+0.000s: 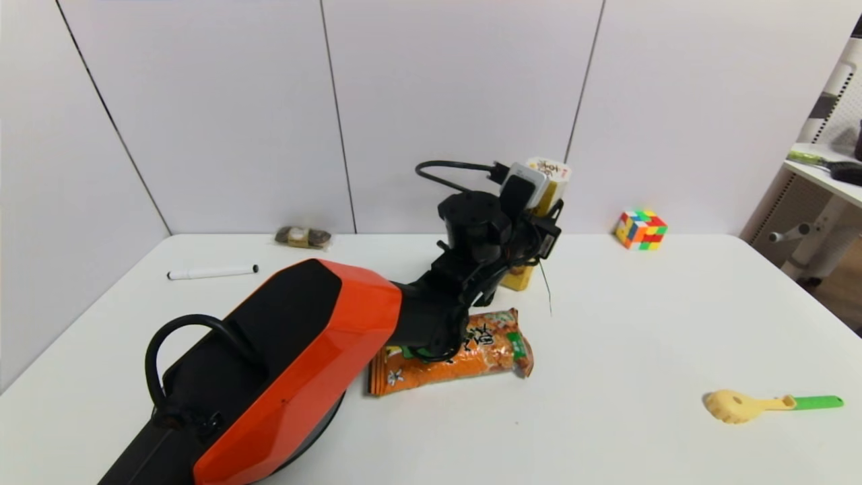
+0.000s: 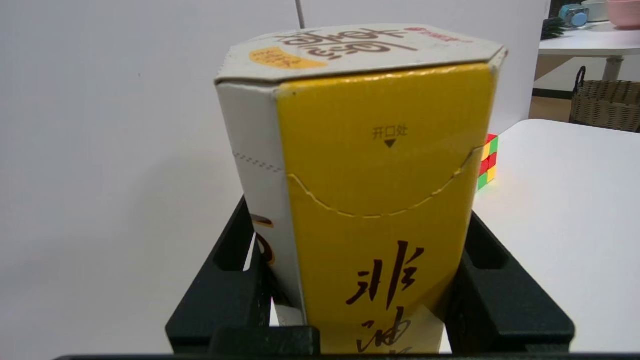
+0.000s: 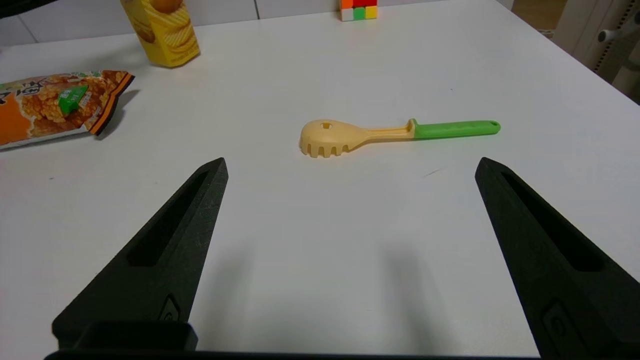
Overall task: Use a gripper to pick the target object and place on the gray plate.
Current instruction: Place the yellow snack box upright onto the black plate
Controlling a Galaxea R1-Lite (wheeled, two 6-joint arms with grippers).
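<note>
The tall yellow-and-white snack box stands upright on the table near the back wall. My left gripper reaches around its middle. In the left wrist view the box fills the space between the black fingers, which press on both its sides. The box's base rests on the table in the right wrist view. The gray plate is almost wholly hidden under my left arm; only a dark sliver shows. My right gripper is open and empty, low over the table at the front right.
A flat orange snack bag lies in front of the box, partly under my left arm. A colour cube sits at the back right. A yellow-green pasta spoon lies at the front right, a white marker and a small wrapped item at the back left.
</note>
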